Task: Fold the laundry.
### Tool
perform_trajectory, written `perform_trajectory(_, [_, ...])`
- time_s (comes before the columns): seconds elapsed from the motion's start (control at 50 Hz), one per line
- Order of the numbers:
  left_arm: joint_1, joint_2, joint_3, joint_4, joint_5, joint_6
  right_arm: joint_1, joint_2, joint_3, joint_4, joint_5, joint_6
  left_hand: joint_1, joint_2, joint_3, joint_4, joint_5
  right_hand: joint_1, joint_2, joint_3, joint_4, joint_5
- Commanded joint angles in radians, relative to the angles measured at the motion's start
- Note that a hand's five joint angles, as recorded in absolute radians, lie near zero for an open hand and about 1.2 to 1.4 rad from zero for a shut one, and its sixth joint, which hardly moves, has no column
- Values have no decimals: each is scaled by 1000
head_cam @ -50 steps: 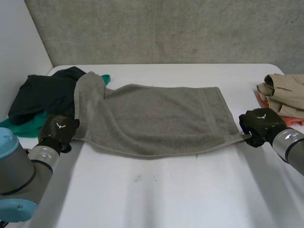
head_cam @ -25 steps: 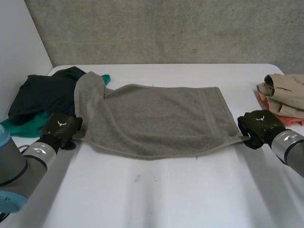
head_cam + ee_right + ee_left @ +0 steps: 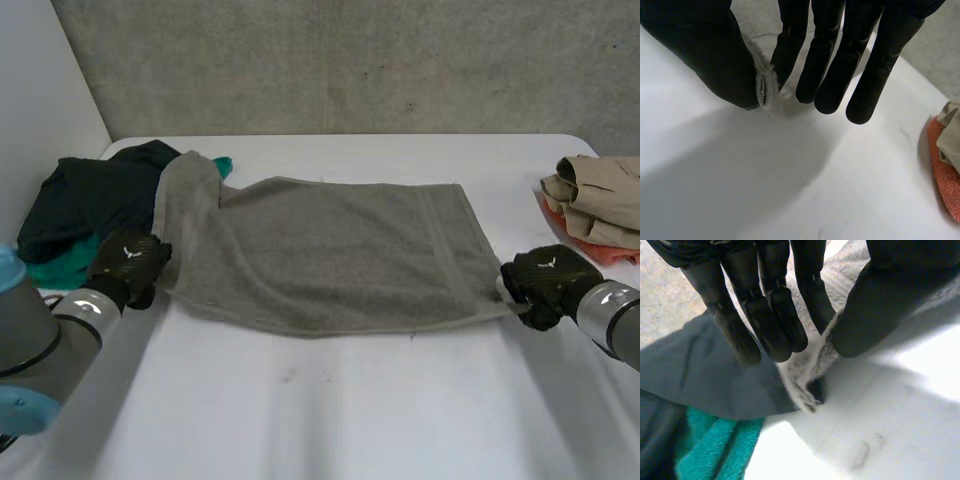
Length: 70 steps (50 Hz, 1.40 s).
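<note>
You are pinching the grey towel [image 3: 330,250] at both near corners: the left robot hand [image 3: 128,262] is nipping the near-left corner between thumb and fingers, the right robot hand [image 3: 545,280] the near-right. It is lying on the tabletop [image 3: 330,400], long axis running left-right, far edge beyond both hands.

The flat soft grey towel [image 3: 330,255] is one plain grey all over, and it has a woven stripe of the same grey near one end. The smooth white surface [image 3: 330,400] is plain white with a few faint dark smudges. My left hand [image 3: 128,262] is black with a tiny white mark on its back. My right hand [image 3: 545,280] is black with the same white mark. The crumpled dark cloth [image 3: 90,195] looks almost black. The fuzzy cloth [image 3: 715,450] is bright teal green. The folded clothes [image 3: 600,195] are tan. The flat cloth [image 3: 942,170] is orange. The rough wall [image 3: 350,70] is speckled grey.
</note>
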Motion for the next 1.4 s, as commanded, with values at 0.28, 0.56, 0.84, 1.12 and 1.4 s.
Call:
perform_trajectory(0.28, [-275,587,-284,-780,-329,246,-180,-325,108,666,42,-623,241,201,206,198,249,395,215,212,207,239])
perform_trajectory(0.56, [-268,311,-69,-367,-335,248,-161,-173,10,393,16,-441,241,201,206,198,249,395,215,212,207,239])
perform_trajectory(0.84, [-259,-143,388,-149,-344,265,46,160,-319,-46,189,-235,241,201,206,198,249,395,215,212,207,239])
perform_trajectory(1.12, [-260,-422,689,-80,-386,323,123,430,-562,-319,246,-226,-305,-345,-340,-348,-297,395,215,212,207,239])
perform_trajectory(1.4, [-306,-289,529,66,-401,319,142,289,-412,-313,296,-88,-981,-1021,-1016,-1024,-973,-826,-1007,-1009,-1015,-983])
